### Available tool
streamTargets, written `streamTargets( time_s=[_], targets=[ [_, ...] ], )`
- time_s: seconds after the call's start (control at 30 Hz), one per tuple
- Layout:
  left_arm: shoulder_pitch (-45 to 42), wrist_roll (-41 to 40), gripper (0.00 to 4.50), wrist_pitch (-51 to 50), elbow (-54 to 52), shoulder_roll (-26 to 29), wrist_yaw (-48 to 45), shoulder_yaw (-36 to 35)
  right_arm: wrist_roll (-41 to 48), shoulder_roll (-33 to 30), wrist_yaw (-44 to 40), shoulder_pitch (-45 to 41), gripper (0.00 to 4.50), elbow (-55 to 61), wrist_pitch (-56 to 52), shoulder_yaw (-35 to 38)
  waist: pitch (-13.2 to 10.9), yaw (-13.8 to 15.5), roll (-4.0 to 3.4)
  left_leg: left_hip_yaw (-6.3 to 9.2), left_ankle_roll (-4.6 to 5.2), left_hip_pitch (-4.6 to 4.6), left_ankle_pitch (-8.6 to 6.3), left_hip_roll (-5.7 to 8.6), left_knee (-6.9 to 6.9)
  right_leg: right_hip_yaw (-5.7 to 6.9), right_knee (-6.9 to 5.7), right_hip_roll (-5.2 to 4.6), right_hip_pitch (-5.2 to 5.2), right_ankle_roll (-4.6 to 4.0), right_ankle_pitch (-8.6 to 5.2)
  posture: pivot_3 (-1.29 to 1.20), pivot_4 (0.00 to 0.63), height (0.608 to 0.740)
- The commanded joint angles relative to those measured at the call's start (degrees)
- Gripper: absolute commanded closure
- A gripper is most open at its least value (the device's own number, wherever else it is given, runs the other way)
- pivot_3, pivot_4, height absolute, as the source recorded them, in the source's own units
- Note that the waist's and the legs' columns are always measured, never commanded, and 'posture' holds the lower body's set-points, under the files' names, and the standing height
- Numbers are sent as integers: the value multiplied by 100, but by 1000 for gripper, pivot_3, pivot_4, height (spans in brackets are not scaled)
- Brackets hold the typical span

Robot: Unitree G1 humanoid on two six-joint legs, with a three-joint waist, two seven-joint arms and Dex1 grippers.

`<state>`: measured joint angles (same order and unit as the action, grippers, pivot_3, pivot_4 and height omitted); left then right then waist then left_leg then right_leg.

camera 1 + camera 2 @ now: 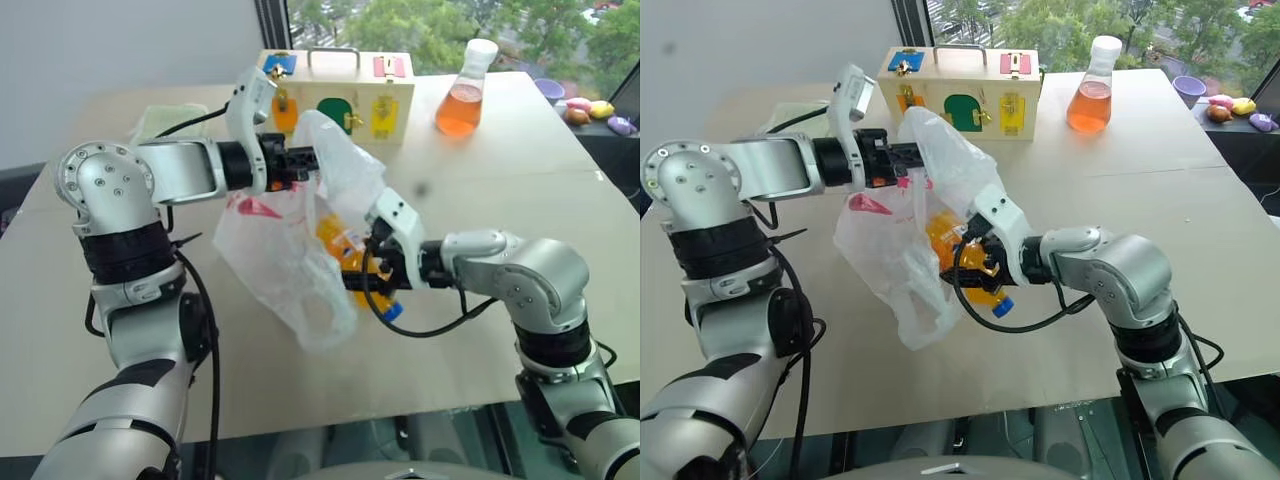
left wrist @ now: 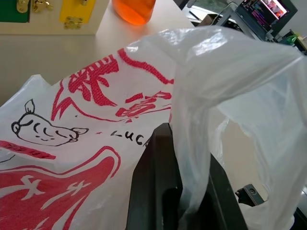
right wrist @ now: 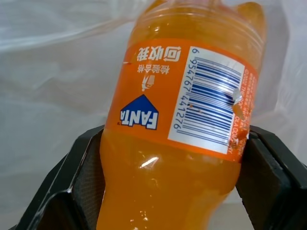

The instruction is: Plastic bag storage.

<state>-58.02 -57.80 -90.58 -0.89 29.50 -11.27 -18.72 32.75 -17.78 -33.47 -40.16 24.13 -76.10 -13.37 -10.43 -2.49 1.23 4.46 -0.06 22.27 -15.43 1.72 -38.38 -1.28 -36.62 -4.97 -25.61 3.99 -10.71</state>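
At table centre, our left gripper (image 1: pixel 305 163) pinches the plastic bag (image 1: pixel 285 250) open; right gripper (image 3: pixel 165 158), clamping the orange bottle (image 3: pixel 182 120), should push toward nine o'clock, deeper inside.

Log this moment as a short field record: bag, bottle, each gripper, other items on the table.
bag: plastic bag, white with red print, held up off the table
bottle: orange soda bottle, blue cap, at the bag
left gripper: shut on the bag's upper edge
right gripper: clamped on the bottle
behind: wooden latch box, flask of orange liquid, pale green cloth
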Motion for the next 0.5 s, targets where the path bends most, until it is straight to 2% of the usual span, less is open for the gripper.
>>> streamTargets(
  time_s=[0.03,0.17,0.23,0.33,0.43,0.5],
  targets=[
    [125,-516,4500,-184,-506,438,-498,66,-442,379,254,-374,1348,-1035,757,-118,0,-43,0,0,0,0,0,-1,2,-1,-1,1,-2,0,0,0,150,740],
    [459,-1127,4500,-192,-779,1152,-971,327,-558,929,696,-740,1348,-2124,1088,524,-3,-115,-4,-6,-1,-13,1,-8,8,-13,-18,9,-8,-2,-1,0,150,740],
    [559,-1320,4500,-192,-906,1329,-1062,395,-494,1190,923,-949,1348,-2478,1183,946,-3,-111,-4,-4,-1,-11,1,-6,7,-13,-17,7,-8,-2,-1,0,150,740],
    [458,-1257,4500,-177,-865,1006,-798,306,-619,1488,954,-1150,1348,-2845,1422,837,-2,-52,-3,5,-1,-8,1,0,6,-13,-12,1,-6,-1,0,0,150,740],
    [361,-1017,4500,-52,-740,518,-333,200,-772,2184,849,-1371,1348,-3654,2045,600,-2,-66,-1,3,-1,-10,1,-1,7,-12,-10,2,-5,-1,0,0,150,740],
    [350,-894,4500,1,-734,318,-132,114,-911,2435,681,-1442,1348,-4038,2298,390,-3,-117,-4,3,-2,-10,1,-4,9,-17,-12,4,-10,-2,0,0,150,740]
  ],
)
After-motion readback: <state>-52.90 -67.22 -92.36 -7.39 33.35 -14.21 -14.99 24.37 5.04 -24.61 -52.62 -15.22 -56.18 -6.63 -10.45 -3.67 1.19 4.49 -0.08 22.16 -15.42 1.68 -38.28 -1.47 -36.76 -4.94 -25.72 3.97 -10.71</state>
